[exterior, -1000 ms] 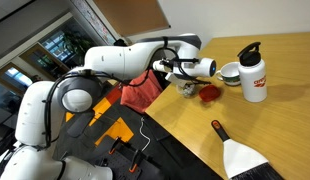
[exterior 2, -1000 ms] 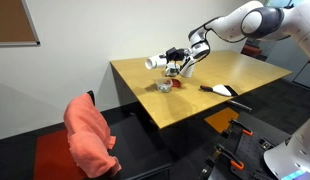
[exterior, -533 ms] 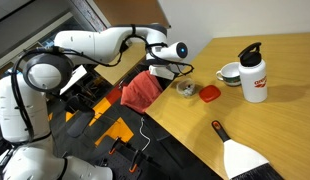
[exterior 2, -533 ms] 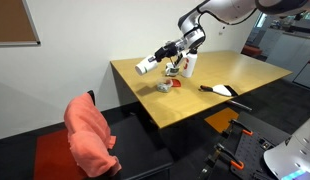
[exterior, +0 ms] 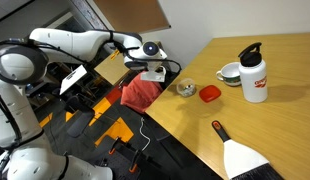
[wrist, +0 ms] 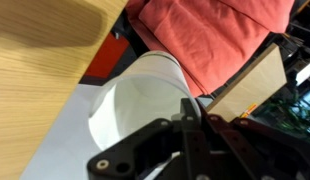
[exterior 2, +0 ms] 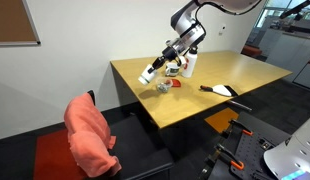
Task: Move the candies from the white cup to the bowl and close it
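The worktop (exterior: 265,120) carries everything the job needs. Your tool (exterior: 152,64), however, hangs above it near its edge, toward 9 o'clock in an exterior view. The tool is clamped on the white cup (exterior 2: 148,73). The cup is tipped well over, with its long axis running from about 2 o'clock at the tool down to 8 o'clock. In the wrist view the inside of the cup looks bare white with no candy showing, so you can probably treat the pouring as done.

The bowl (exterior: 185,88) sits on the worktop at about 4 o'clock from the tool, clearly apart from it. What is inside the bowl is too small to make out. The red disc (exterior: 209,93) lies flat just beside the bowl, at the bowl's 3 o'clock, on the side away from you.

That ordering is what matters for the next move. Moving along the 4 o'clock line, you meet the bowl first and the disc behind it. Set the cup upright on bare wood short of the bowl, then reach over or around the bowl for the disc rather than sweeping through it.
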{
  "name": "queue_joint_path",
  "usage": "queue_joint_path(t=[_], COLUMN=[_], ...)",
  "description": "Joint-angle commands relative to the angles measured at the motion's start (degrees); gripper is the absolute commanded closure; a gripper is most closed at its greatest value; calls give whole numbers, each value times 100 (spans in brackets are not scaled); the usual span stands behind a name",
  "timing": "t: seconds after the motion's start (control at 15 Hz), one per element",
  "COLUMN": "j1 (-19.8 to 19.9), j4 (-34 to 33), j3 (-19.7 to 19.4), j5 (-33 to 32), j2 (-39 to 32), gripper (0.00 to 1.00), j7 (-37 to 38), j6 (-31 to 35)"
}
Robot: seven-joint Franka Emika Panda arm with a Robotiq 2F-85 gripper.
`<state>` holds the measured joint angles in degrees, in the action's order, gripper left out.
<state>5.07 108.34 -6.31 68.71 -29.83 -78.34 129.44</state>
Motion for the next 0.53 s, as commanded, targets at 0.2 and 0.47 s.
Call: queue_joint_path(t=[0.2,0.47], j1=[-575,-1309], j4=[1306,1710], j3=[9,-591], j5=[-1440,-3108], j2=[717,497], gripper=[99,99], j7=[1282,2995], j6=[2263,2901])
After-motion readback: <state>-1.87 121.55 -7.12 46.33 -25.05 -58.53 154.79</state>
